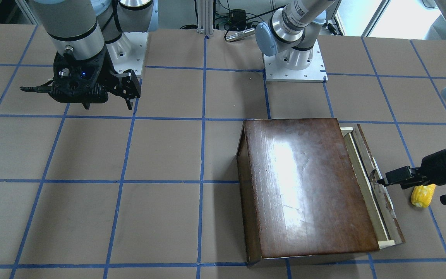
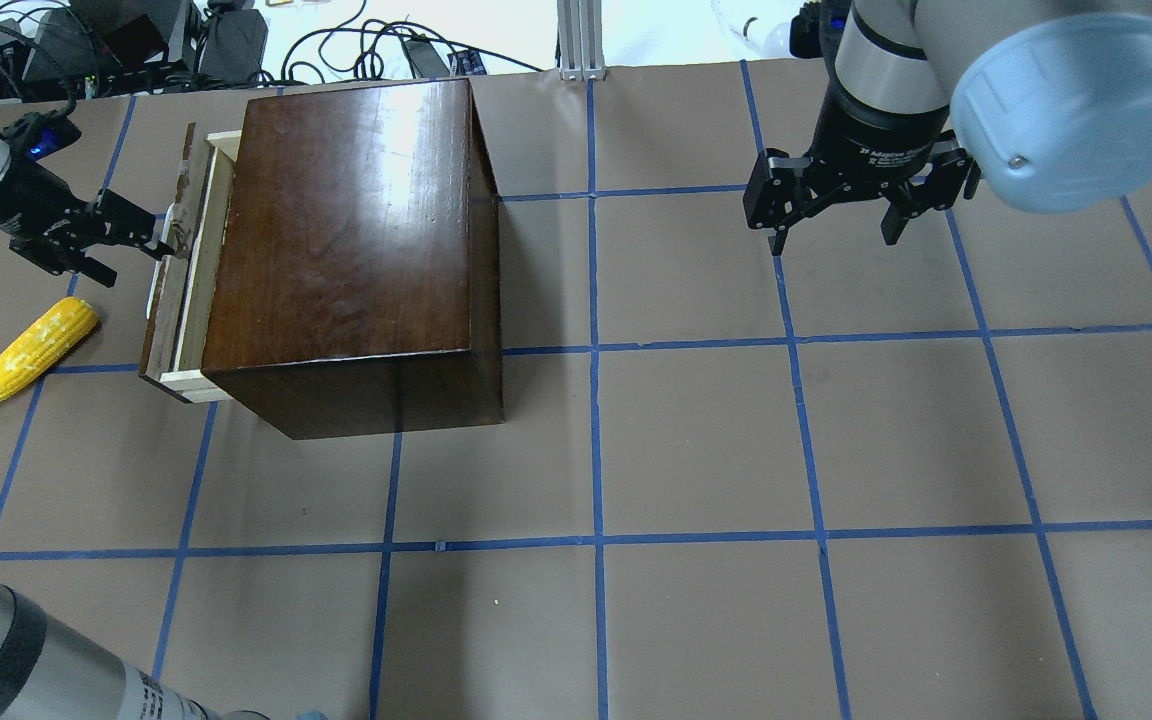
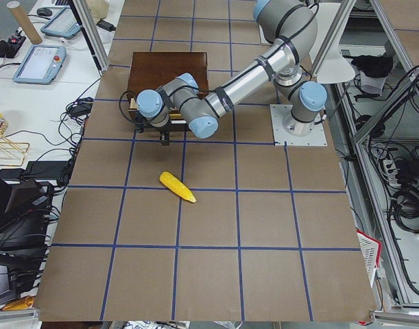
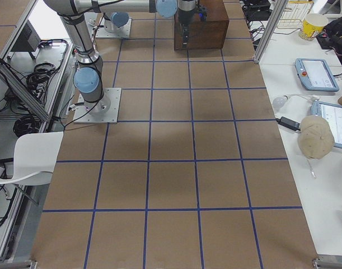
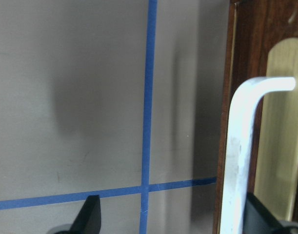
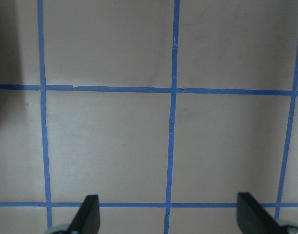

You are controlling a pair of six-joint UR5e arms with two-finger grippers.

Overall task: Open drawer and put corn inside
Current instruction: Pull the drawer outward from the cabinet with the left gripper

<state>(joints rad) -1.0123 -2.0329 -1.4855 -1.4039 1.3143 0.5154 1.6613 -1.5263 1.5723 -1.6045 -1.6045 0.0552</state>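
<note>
The glossy dark-brown box (image 2: 356, 230) stands on the table at my left. Its drawer (image 2: 198, 290) is pulled out a little, showing a strip of pale wood behind the dark front panel (image 1: 381, 193). My left gripper (image 2: 141, 262) is open, and one finger is at the drawer's metal handle (image 5: 241, 146). In the left wrist view the handle sits just inside the right-hand finger. The yellow corn (image 2: 33, 353) lies on the table near the drawer front, just beside the left gripper. My right gripper (image 2: 833, 235) is open and empty, hovering far from the box.
Brown paper with a blue tape grid (image 2: 596, 350) covers the table. The two arm bases (image 1: 294, 66) stand at the robot's edge. Cables and gear (image 2: 186, 40) lie beyond the far edge behind the box.
</note>
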